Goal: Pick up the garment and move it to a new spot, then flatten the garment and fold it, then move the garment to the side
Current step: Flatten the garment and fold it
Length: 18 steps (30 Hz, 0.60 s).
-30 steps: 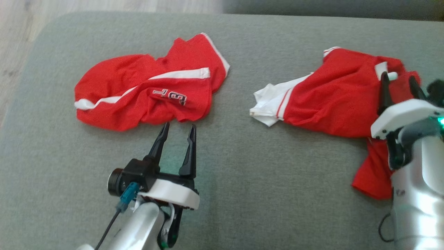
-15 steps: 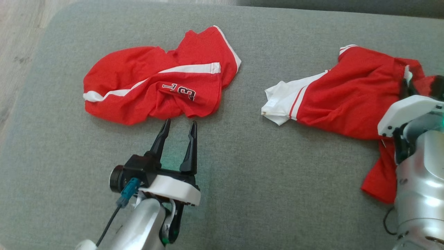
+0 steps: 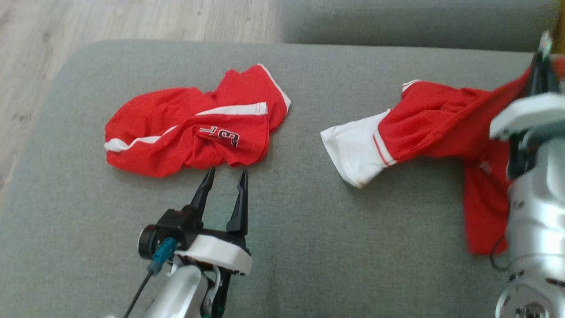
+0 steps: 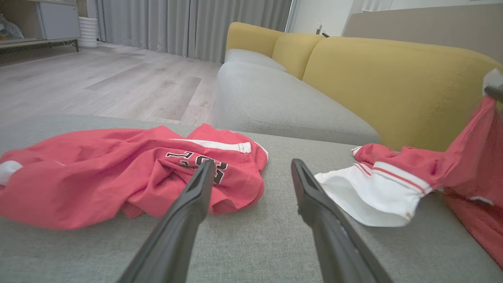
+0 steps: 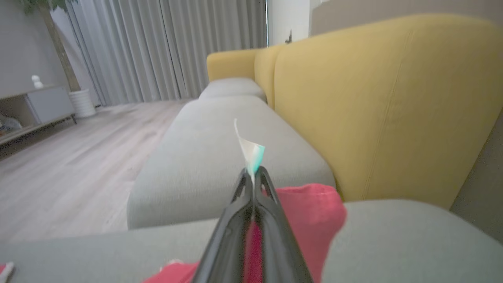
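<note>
1. Your right gripper [image 3: 542, 66] is at the far right of the head view. Its two dark fingers are pinched together on a fold of the garment [image 3: 432, 128].
2. In the right wrist view, red cloth runs up between the closed fingers, and a small white tag [image 5: 247, 145] pokes out above their tips.
3. The garment is red with a white sleeve end. From the pinch it slopes down and to the left, and the white end rests on the grey cushion [image 3: 309, 229]. Another red part hangs down beside the right arm's silver forearm.
4. You cannot tell from these views how much of the garment's far side touches the cushion.
5. Your left gripper [image 3: 227, 173] is low and left of centre in the head view, with its fingers spread apart and nothing between them.
6. Its fingertips point at the near edge of a numbered jersey [image 3: 185, 132], just short of the cloth.
7. The numbered jersey is red with a white stripe and lies crumpled on the left half of the cushion, well apart from the garment.
8. Past the cushion, the left wrist view shows a yellow sofa back [image 4: 393, 78]. A pale wooden floor [image 3: 132, 22] lies off the cushion's far left corner.
</note>
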### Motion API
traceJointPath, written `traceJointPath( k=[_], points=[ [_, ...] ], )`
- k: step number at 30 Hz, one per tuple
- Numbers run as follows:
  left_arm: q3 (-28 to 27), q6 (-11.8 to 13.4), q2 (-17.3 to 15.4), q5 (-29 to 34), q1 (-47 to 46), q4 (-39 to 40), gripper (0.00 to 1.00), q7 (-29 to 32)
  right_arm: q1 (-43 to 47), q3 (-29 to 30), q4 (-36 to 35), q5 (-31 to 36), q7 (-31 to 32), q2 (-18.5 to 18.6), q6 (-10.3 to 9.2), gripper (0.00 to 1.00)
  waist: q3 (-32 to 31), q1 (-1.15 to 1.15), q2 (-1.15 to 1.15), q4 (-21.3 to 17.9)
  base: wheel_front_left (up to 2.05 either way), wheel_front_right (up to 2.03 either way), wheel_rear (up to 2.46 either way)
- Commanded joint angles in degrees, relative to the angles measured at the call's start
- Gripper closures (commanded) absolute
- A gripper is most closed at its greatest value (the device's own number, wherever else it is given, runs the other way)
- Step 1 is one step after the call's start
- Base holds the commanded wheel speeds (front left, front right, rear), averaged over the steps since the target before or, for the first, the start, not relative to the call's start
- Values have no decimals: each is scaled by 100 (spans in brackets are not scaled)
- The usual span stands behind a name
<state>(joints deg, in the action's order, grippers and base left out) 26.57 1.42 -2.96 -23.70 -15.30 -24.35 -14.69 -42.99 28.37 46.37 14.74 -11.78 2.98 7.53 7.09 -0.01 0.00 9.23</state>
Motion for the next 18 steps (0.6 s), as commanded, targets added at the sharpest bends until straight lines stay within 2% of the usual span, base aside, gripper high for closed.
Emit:
traceJointPath(
  k=[1, 7, 12, 15, 18],
  points=[
    [-249, -14, -8, -11, -54, 170, 0, -30, -425, -263, -321, -54, -132, 96, -4, 100, -151, 1, 0, -49, 0, 0, 0],
    [-312, -5, -1, -37, 55, 173, 0, -30, -483, -462, -875, -101, -265, 202, -4, 100, -320, 1, 0, -124, 0, 0, 0],
    [-384, -13, 2, -26, 169, 205, 0, -30, 203, -214, -1600, -266, -284, 72, -4, 100, -462, 1, 0, -285, 0, 0, 0],
    [-424, -27, 3, -17, 223, 202, 0, -30, 878, 79, -2082, -636, -166, 0, -4, 100, -494, 1, 0, -469, 0, 0, 0],
    [-450, -54, 4, 5, 241, 174, 0, -30, 1628, 120, -2214, -1450, -28, -7, -4, 100, -500, 1, 0, -676, 0, 0, 0]
  ],
)
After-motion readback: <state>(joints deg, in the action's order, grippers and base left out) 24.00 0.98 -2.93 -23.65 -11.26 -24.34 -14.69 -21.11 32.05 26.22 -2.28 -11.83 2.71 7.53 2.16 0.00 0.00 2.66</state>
